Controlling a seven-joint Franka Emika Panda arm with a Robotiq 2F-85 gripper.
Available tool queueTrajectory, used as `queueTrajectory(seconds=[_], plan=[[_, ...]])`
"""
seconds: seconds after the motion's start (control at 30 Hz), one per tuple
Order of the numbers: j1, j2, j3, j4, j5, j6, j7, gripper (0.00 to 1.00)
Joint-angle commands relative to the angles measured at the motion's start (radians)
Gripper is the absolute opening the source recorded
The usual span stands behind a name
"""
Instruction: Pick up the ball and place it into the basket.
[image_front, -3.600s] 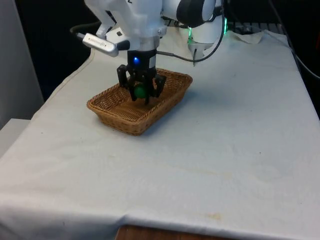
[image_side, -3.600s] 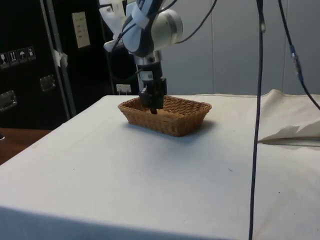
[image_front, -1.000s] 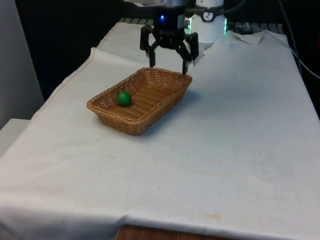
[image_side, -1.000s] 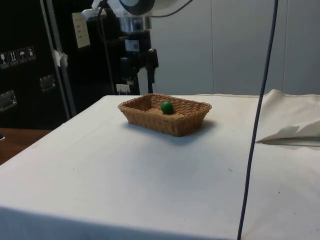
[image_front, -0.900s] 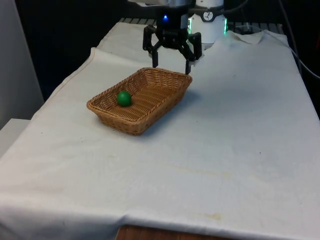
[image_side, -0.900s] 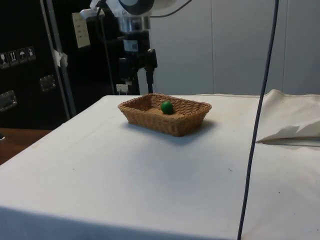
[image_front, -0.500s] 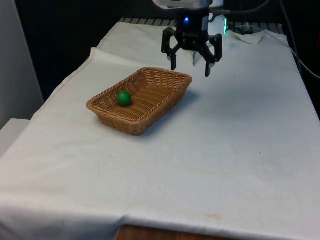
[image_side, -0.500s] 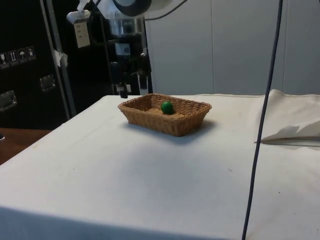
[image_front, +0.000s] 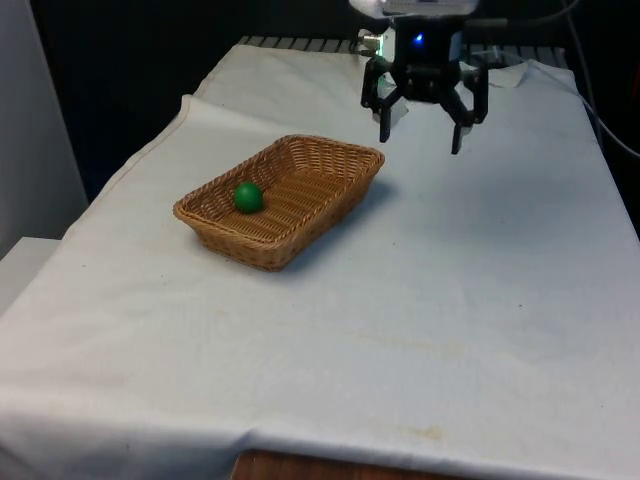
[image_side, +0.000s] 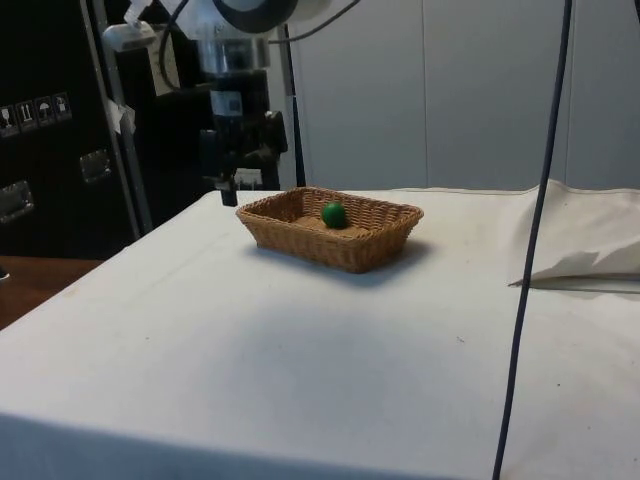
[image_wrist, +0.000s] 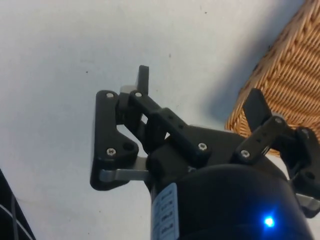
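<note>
Now you see the ball (image_front: 248, 196) resting in the basket (image_front: 330, 208); the end effector (image_front: 424, 128), spread wide and empty, has drifted toward the frame's upper right: task looks complete.

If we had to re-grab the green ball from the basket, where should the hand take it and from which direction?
Probably straight down from above, closing across the widest part of the green ball. It is round, so any pair of opposite sides works, but the wicker basket walls rise around it and block a sideways approach. The hand is open, up off the cloth beyond the basket's far corner.
</note>
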Motion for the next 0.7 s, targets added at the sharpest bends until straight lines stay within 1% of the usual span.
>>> queueTrajectory(seconds=[0.0,0.03,0.07,0.23,0.27,0.3,0.5,0.57,0.6,0.63,0.67], plan=[[0.001,-0.006,0.005,0.003,-0.008,-0.006,0.008,1.00],[0.012,-0.020,0.001,0.008,-0.032,-0.032,0.029,1.00],[0.011,-0.032,0.010,0.015,-0.047,-0.047,0.039,1.00],[0.007,-0.059,0.036,0.035,-0.086,-0.091,0.057,1.00],[0.001,-0.060,0.040,0.031,-0.078,-0.081,0.048,1.00],[0.007,-0.063,0.040,0.039,-0.090,-0.098,0.058,1.00],[0.004,-0.070,0.058,0.067,-0.098,-0.132,0.048,1.00],[0.003,-0.071,0.064,0.080,-0.098,-0.146,0.034,1.00],[0.001,-0.068,0.063,0.077,-0.094,-0.134,0.037,1.00],[0.003,-0.071,0.066,0.083,-0.097,-0.148,0.028,1.00],[0.002,-0.071,0.067,0.086,-0.096,-0.151,0.022,1.00]])
